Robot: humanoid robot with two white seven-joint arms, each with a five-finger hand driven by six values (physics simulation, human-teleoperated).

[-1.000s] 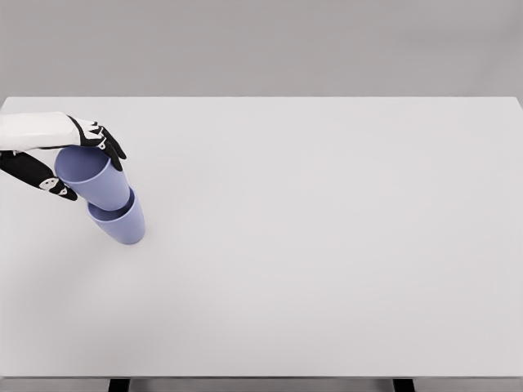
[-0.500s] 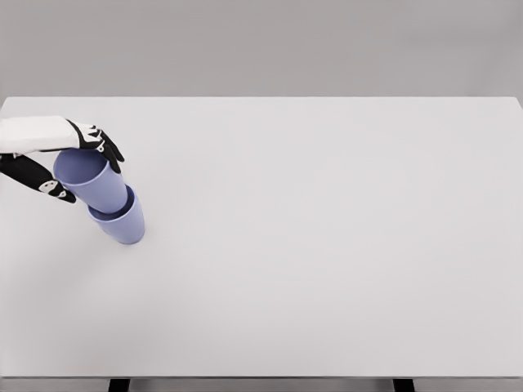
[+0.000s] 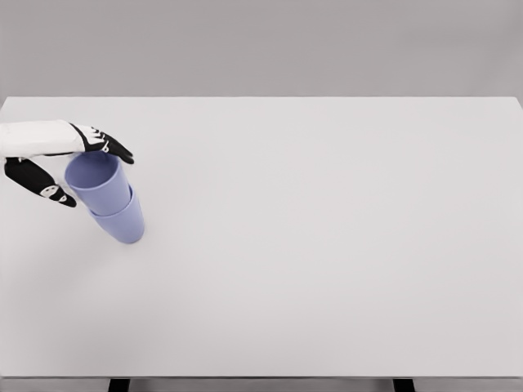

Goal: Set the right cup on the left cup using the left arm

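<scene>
**Two cups nested, left hand loose at the rim**

Two dark fingers [image 3: 114,148] of the left hand [image 3: 61,163] reach over the far rim of the upper cup [image 3: 100,183]; the thumb sits on the near-left side, a small gap to the cup wall. Reads as spread and relaxed, not clamping. Contact at the far rim I can't confirm either way.

Upper cup: blue-violet, mouth up, seated inside the lower cup [image 3: 124,224], about half its height showing above that rim. Stack leans up-left in the head view; partly camera angle, so true tilt is unclear. Both sit at the left end of the white surface [image 3: 327,245], near the left edge. Right hand not in view.

Handling, my read:
- plain tapered tumbler, looks like thin rigid plastic, so light, stiff, not fragile
- smooth wall, probably slippery; a pinch can slide upward along the taper
- best hold is just under the rim, thumb opposing the fingers across the widest part
- a light stack tips easily, so any sideways drag on withdrawal could topple it

Placement looks essentially done. Lift the hand clear rather than sweeping across.
</scene>
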